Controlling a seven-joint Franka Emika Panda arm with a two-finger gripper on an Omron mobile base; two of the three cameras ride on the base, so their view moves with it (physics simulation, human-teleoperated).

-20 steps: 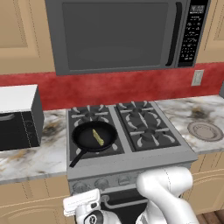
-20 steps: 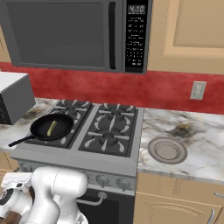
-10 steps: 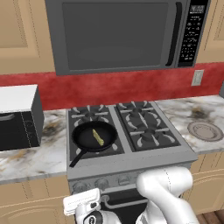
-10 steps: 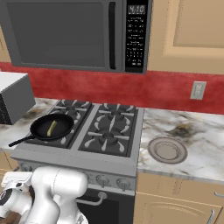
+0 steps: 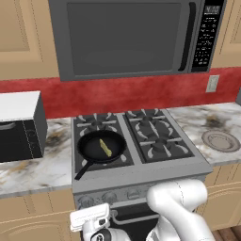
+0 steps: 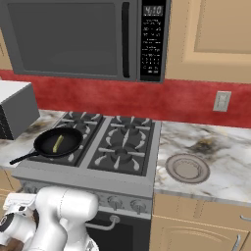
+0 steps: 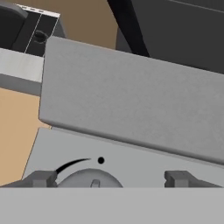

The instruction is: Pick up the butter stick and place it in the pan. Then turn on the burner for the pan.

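Yellow butter stick (image 5: 105, 148) in pan (image 5: 101, 147) | jaws (image 7: 112, 179) wide open, empty, straddling knob (image 7: 90, 178) well below

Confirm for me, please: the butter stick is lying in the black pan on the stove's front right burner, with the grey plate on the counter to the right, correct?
Not quite. The butter stick does lie in the pan, but the pan sits on the front left burner, not the front right, as the left base view shows. The grey plate is on the counter to the right.

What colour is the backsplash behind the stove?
Mottled red backsplash, clearest in the left base view.
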